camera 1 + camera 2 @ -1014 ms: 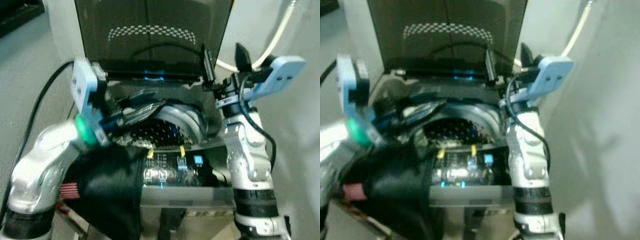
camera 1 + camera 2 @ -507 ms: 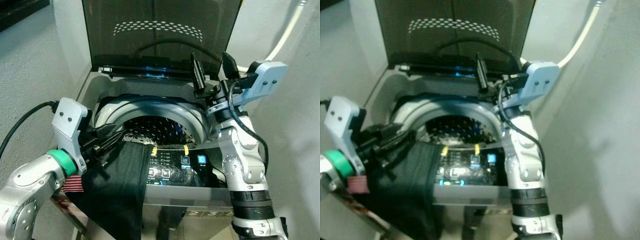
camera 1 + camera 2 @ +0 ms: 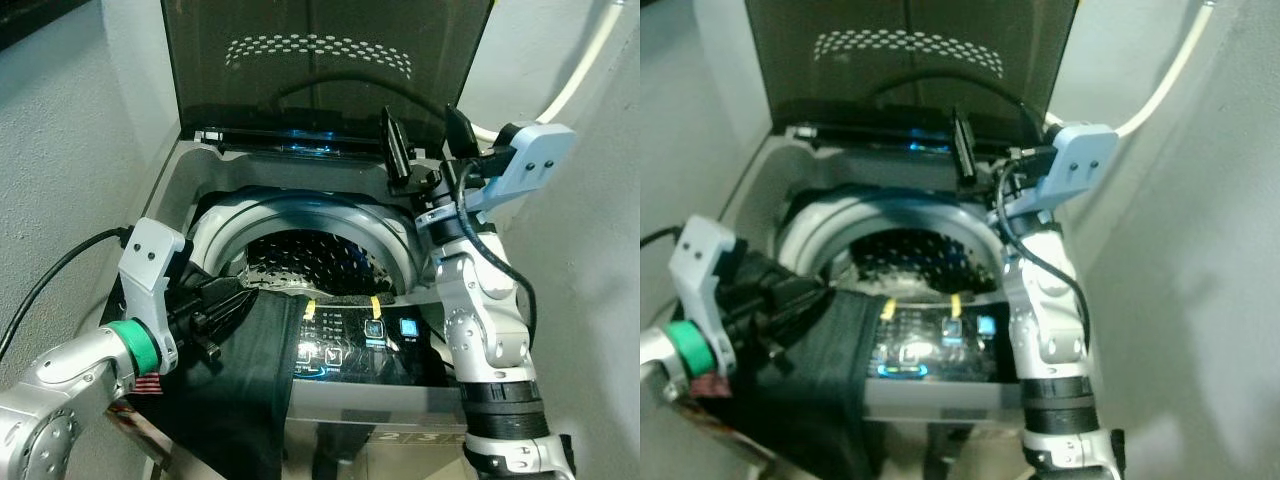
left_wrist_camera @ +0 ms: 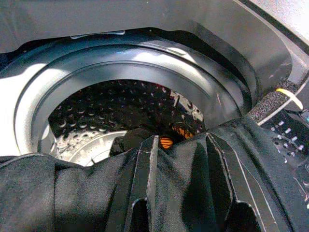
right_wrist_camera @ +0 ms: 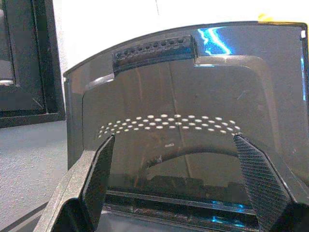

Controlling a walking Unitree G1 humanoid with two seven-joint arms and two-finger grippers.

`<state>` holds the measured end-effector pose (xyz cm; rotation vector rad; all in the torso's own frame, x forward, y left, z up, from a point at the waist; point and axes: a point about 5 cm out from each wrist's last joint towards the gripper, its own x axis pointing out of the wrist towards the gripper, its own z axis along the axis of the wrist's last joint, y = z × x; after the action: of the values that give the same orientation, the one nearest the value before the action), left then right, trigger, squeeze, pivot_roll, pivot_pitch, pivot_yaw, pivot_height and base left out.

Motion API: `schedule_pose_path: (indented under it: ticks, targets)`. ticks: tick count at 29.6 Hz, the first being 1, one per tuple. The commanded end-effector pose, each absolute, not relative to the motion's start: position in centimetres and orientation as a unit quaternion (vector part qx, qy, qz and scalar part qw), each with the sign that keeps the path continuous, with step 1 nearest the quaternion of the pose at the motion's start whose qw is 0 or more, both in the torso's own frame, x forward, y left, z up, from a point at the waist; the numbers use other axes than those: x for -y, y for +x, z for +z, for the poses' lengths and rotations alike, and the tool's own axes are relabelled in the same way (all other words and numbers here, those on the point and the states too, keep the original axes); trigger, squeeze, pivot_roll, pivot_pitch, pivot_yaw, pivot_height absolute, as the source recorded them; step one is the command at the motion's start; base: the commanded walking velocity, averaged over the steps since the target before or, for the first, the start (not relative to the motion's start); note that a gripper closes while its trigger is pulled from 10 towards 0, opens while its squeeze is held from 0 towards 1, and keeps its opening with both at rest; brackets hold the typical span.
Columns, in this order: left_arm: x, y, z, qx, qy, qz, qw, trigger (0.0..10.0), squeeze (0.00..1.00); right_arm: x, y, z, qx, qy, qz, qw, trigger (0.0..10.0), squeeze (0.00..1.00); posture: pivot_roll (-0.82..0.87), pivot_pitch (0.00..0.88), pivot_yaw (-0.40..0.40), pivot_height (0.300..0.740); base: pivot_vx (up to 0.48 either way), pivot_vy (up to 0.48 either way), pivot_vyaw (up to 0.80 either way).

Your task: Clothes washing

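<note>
At about 8 o'clock of the washing machine (image 3: 300, 215), my left pincer (image 3: 225, 305) is at the black garment (image 3: 245, 385) with its fingers still apart. Compared with one second ago, the left arm is lower and nearer to the front edge of the machine, and the picture is sharp again, because the head has stopped moving. The garment is not in the drum (image 3: 320, 270) yet: most of it hangs over the front left corner and down the front panel, and only its upper edge reaches the rim of the opening. In the left wrist view the cloth (image 4: 159, 188) bunches around the fingers, and deeper in the drum I see some dark laundry with an orange spot (image 4: 166, 142). I judge that the loading step is only half done; the arm needs to lift and push toward 12 o'clock.

My right pincer (image 3: 425, 135) is up at 2 o'clock, with fingers wide apart, and it looks at the raised lid (image 5: 183, 140). It holds nothing.

Around: the lit control panel (image 3: 365, 340) lies at 5 o'clock, partly beside the cloth, and the hanging garment could drag over its buttons. A white hose (image 3: 575, 75) runs on the wall at 1 o'clock. The black cable (image 3: 55, 280) of the left arm hangs at 9 o'clock.
</note>
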<state>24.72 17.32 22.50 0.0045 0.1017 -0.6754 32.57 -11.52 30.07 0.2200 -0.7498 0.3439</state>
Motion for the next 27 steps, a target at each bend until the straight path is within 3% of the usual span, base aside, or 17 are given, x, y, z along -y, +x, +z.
schedule_pose_path:
  ticks: [1, 2, 3, 4, 5, 6, 7, 27]
  targets:
    - [-17.35, 24.58, 21.13, -0.089, -0.016, -0.329, 0.94, 8.5, 0.0, 12.04, 32.52, 29.73, 0.361, 0.107, 0.157, 0.913, 10.0, 0.0, 0.07, 0.108, 0.006, 0.74, 0.0, 0.0, 0.0]
    - [-17.35, 24.58, 21.13, -0.089, -0.016, -0.329, 0.94, 8.5, 0.0, 12.04, 32.52, 29.73, 0.361, 0.107, 0.157, 0.913, 10.0, 0.0, 0.07, 0.108, 0.006, 0.74, 0.0, 0.0, 0.0]
    - [-17.32, 24.59, 21.05, -0.091, -0.017, -0.328, 0.94, 4.1, 0.0, 12.07, 32.51, 29.73, 0.361, 0.107, 0.157, 0.913, 10.0, 0.0, 0.07, 0.108, 0.006, 0.74, 0.0, 0.0, 0.0]
    - [-17.32, 24.59, 21.05, -0.091, -0.017, -0.328, 0.94, 4.1, 0.0, 12.07, 32.51, 29.73, 0.361, 0.107, 0.157, 0.913, 10.0, 0.0, 0.07, 0.108, 0.006, 0.74, 0.0, 0.0, 0.0]
    - [-17.29, 24.61, 20.99, -0.092, -0.017, -0.328, 0.94, 1.2, 0.0, 12.08, 32.51, 29.73, 0.361, 0.107, 0.156, 0.913, 10.0, 0.0, 0.07, 0.108, 0.006, 0.74, 0.0, 0.0, 0.0]
    - [-17.29, 24.61, 20.99, -0.092, -0.017, -0.328, 0.94, 1.2, 0.0, 12.08, 32.51, 29.73, 0.361, 0.107, 0.156, 0.913, 10.0, 0.0, 0.07, 0.108, 0.006, 0.74, 0.0, 0.0, 0.0]
    - [-17.27, 24.62, 20.98, -0.093, -0.017, -0.328, 0.94, 0.0, 0.0, 12.09, 32.52, 29.75, 0.362, 0.107, 0.156, 0.913, 10.0, 0.0, 0.07, 0.108, 0.006, 0.74, 0.0, 0.0, 0.0]
    - [-17.3, 24.88, 21.08, -0.086, -0.02, -0.331, 0.94, 0.0, 0.0, 12.03, 32.55, 29.87, 0.364, 0.106, 0.156, 0.912, 10.0, 0.0, 0.07, 0.094, 0.007, 0.74, 0.0, 0.0, 0.0]
